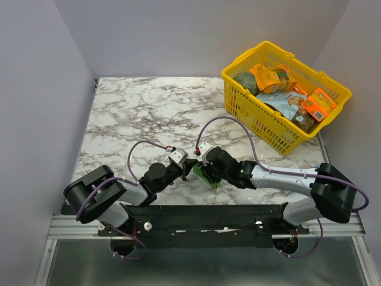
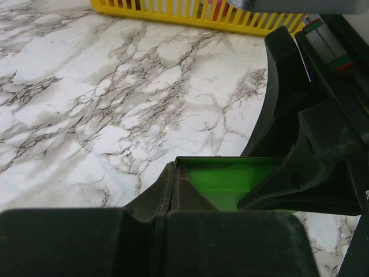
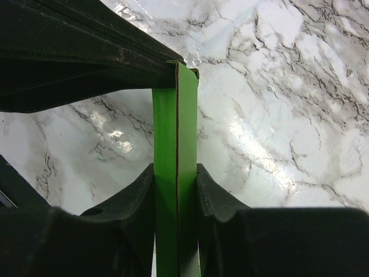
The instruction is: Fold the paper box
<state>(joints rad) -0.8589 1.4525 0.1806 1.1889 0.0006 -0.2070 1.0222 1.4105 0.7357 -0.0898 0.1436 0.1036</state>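
Observation:
The paper box [image 1: 209, 177] is bright green card, held just above the marble table [image 1: 149, 113] near its front middle, between both arms. My right gripper [image 3: 176, 180] is shut on it, one finger on each broad side of the flattened green box [image 3: 176, 127]. From the left, my left gripper [image 2: 171, 167] is shut with its fingertips pinching the box's upper edge [image 2: 230, 179]. In the top view the left gripper [image 1: 189, 169] and right gripper [image 1: 208, 171] meet at the box and hide most of it.
A yellow plastic basket [image 1: 262, 126] with several food packs stands at the back right, and its wall [image 2: 173, 12] shows far off in the left wrist view. Grey walls close in the table on the left, back and right.

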